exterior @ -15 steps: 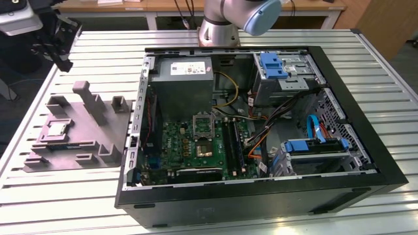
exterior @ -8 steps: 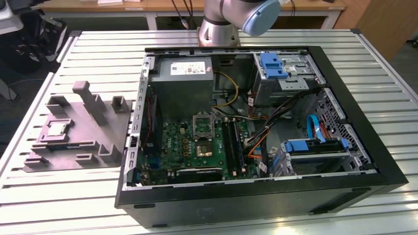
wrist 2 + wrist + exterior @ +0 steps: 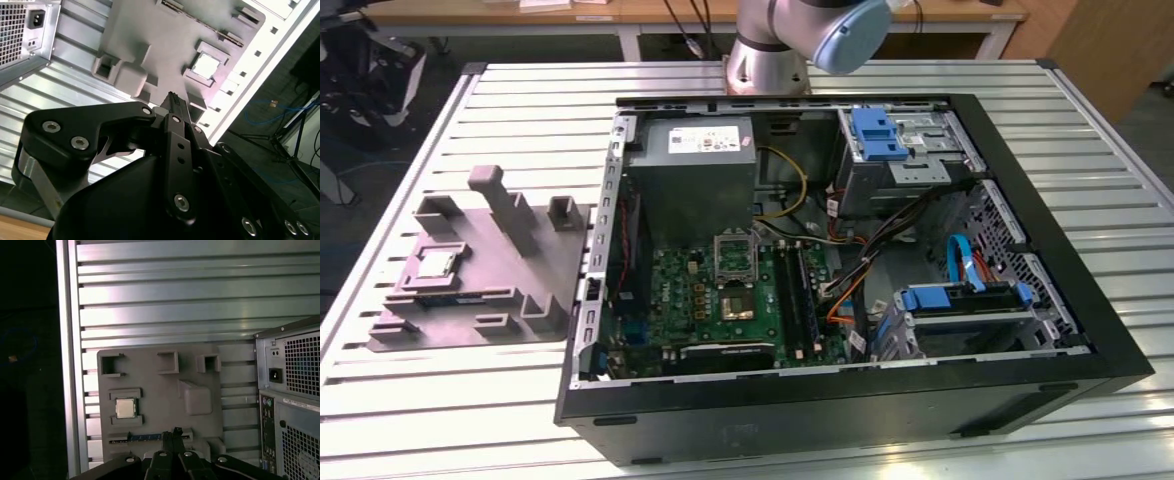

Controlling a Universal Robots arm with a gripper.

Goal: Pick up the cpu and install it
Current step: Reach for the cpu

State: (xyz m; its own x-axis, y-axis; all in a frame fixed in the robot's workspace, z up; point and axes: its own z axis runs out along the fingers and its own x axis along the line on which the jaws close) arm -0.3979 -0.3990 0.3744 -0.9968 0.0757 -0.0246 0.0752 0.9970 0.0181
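The cpu (image 3: 434, 262) is a small silvery square lying in a recess of the grey fixture tray (image 3: 520, 250), on the table at the exterior view's left of the computer case. In both wrist views my gripper (image 3: 175, 432) hangs above the tray, apart from the cpu (image 3: 126, 408), its black fingertips pressed together with nothing between them. The second wrist view shows the cpu (image 3: 207, 66) beyond the gripper (image 3: 172, 96). Inside the open case, the green motherboard (image 3: 707, 310) carries the socket with its metal frame (image 3: 735, 258).
The open black computer case (image 3: 1067, 250) holds a grey power supply (image 3: 700, 150), cables and blue-latched drive bays (image 3: 961, 300). A long thin memory stick (image 3: 145, 436) lies in a tray slot near the gripper. The slatted metal table (image 3: 1121, 180) ends close beside the tray.
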